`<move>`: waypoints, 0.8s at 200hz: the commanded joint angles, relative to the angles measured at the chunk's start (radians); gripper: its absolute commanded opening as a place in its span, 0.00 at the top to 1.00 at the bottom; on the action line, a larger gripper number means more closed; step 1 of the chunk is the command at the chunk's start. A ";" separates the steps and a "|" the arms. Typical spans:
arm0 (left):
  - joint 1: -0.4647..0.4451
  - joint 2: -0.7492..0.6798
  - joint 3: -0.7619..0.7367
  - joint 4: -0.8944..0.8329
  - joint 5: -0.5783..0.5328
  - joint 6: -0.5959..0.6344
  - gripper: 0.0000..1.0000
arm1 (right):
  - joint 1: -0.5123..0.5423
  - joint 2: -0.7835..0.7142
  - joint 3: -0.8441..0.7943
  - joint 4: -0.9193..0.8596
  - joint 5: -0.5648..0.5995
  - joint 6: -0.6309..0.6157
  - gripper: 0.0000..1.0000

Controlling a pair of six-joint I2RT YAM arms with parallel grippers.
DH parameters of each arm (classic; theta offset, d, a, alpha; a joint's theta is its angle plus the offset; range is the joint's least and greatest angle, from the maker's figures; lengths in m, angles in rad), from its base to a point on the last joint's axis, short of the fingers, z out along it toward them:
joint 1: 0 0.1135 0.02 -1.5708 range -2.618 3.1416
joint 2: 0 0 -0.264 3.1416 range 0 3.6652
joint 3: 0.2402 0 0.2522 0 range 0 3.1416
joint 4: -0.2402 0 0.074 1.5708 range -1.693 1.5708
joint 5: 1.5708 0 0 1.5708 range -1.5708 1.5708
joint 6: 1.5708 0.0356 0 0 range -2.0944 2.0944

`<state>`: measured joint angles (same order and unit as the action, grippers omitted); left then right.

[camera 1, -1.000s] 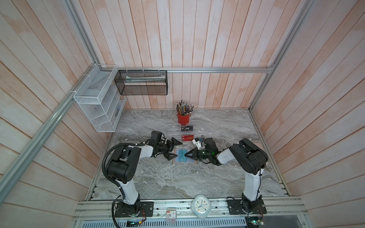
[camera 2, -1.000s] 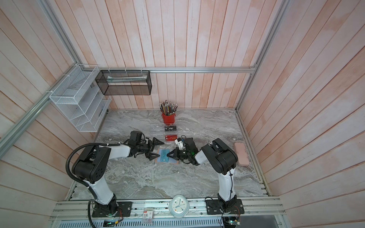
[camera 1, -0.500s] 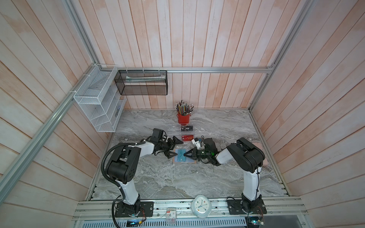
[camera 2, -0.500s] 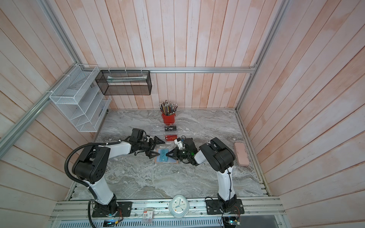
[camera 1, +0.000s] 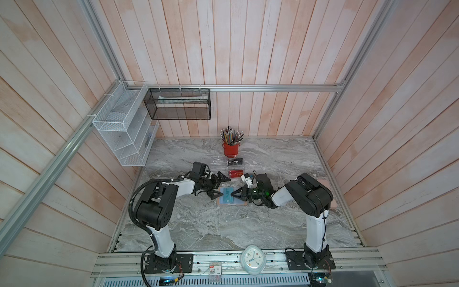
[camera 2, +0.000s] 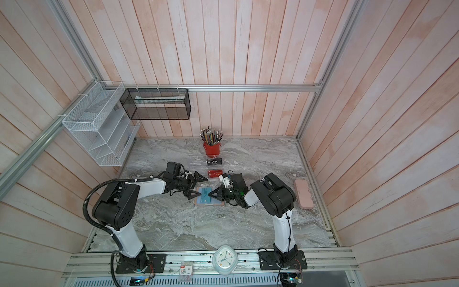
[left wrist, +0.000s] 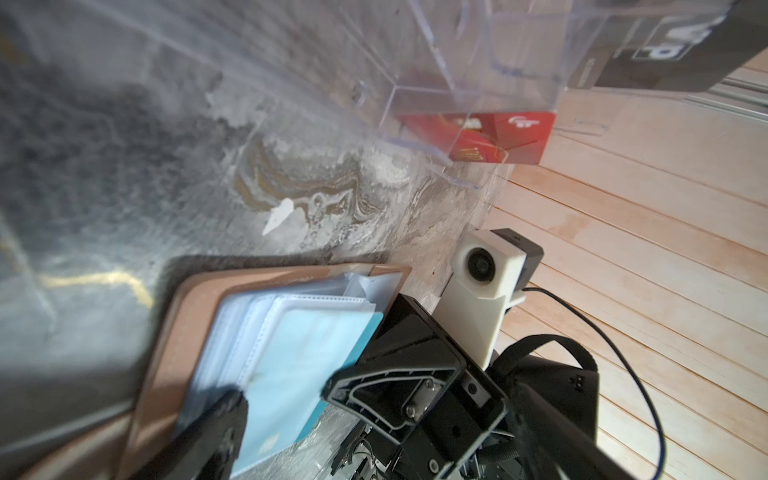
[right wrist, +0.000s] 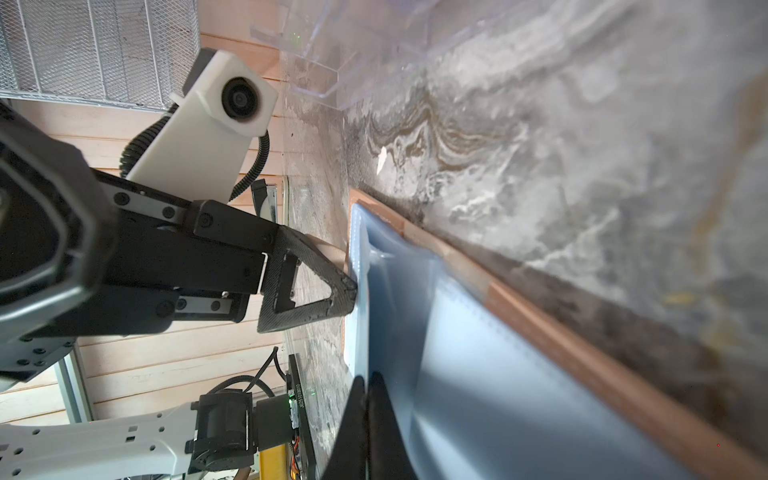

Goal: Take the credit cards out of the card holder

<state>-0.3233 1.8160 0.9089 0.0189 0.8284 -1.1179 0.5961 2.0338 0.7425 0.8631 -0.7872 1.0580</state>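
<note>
The tan card holder lies open on the marble, sleeves up, with a teal card in the top sleeve. My right gripper is shut, its tips resting on that sleeve; whether anything sits between them is hidden. My left gripper is open at the holder's left side, one fingertip touching the sleeve's edge. In the left wrist view that fingertip lies over the card. The black card and the red card stand in the clear acrylic rack.
A red cup of pencils stands behind the rack. A pink case lies at the table's right edge. A white wire shelf and a black mesh basket hang on the walls. A clock sits on the front rail.
My left gripper has hardly moved, keeping its open fingers at the holder's left edge. The right gripper has stayed shut on the sleeves, hardly moving.
</note>
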 commanded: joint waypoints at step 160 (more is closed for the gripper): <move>-0.063 0.010 0.155 -0.291 -0.208 0.191 0.00 | 0.019 0.029 0.033 -0.054 0.017 -0.032 1.00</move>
<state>-0.3748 1.8324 1.0447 -0.2123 0.6510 -0.9432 0.5987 2.0422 0.7494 0.8532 -0.7837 1.0470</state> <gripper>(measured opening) 0.998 0.047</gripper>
